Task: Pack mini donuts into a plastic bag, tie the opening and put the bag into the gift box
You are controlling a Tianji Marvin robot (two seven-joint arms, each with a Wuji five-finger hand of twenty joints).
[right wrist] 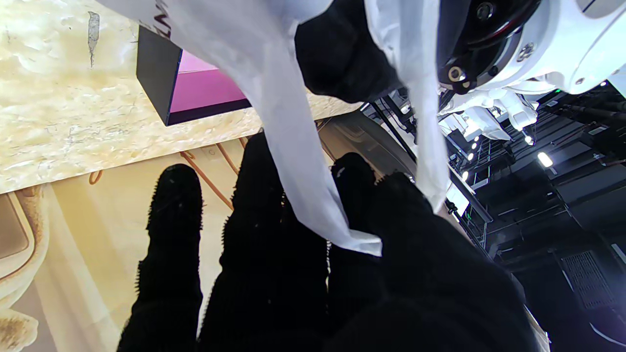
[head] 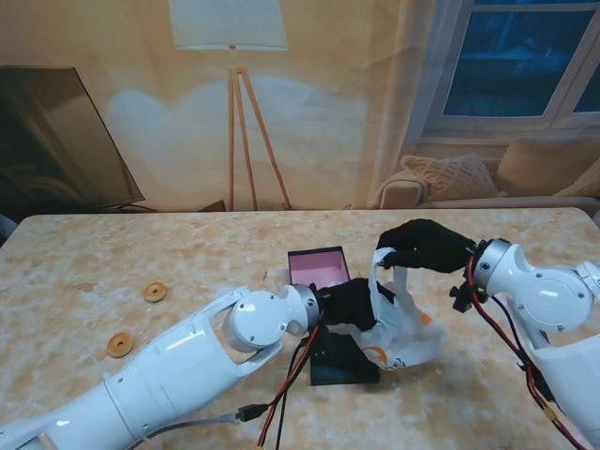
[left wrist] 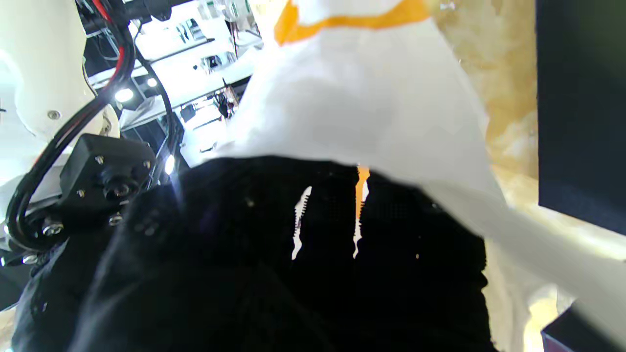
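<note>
Beside the gift box (head: 319,266), my right robot hand (head: 424,246) pinches the plastic bag (head: 405,339) handle while my left robot hand (head: 350,302) grips its body.

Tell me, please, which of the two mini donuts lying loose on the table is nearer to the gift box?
The farther one from me: it lies closer to the pink-lined gift box than the other donut, which sits nearer me, beside the left arm.

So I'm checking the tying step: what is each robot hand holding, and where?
Right robot hand: a handle strip of the bag, pinched. Left robot hand: on the bag's body; grip unclear.
</note>
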